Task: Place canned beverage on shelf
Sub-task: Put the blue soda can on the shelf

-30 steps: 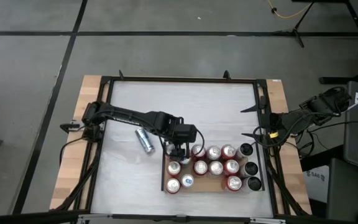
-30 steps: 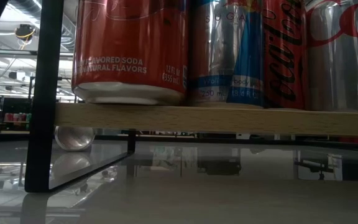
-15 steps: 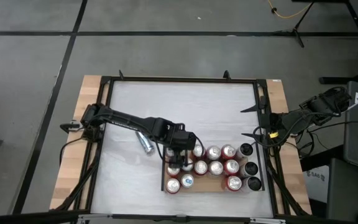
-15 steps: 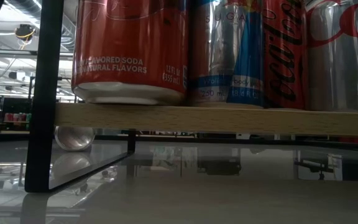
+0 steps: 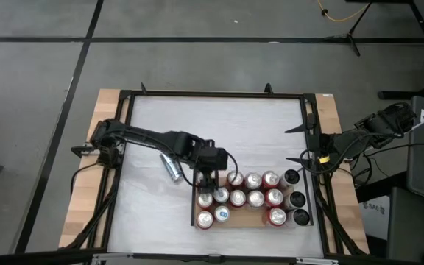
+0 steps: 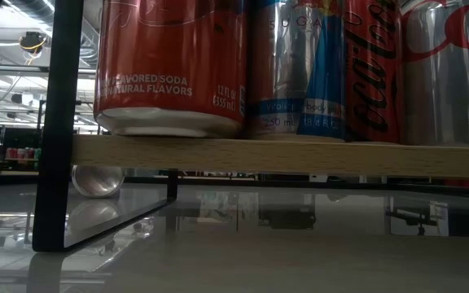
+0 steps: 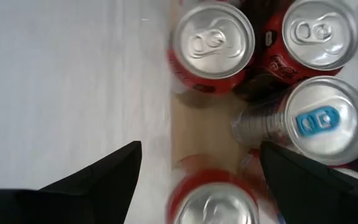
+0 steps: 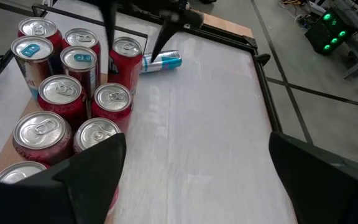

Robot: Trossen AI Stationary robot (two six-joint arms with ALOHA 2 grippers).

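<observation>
Left gripper (image 5: 208, 181) poised above shelf (image 5: 250, 218) left end, jaws spread wide, nothing held. Blue can (image 5: 171, 166) left lying on worktop (image 5: 219, 129), unshelved. Right gripper (image 5: 305, 159) parked right, jaws wide, empty.

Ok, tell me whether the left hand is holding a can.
No: the left hand is open and empty above the shelf, with cans standing below it.

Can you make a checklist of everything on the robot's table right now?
Surface: white tabletop, mostly bare.
Job's things: shelf with upright cans; one silver-blue can lies on its side on the table, off the shelf.
Clutter: nothing seen.
Grippers: left gripper open above the shelf's left end, empty; right gripper open, empty, parked at the table's right edge.
Cables: yellow cable on the floor; dark cables at the right arm's base.
Surroundings: grey floor, equipment at right.
</observation>
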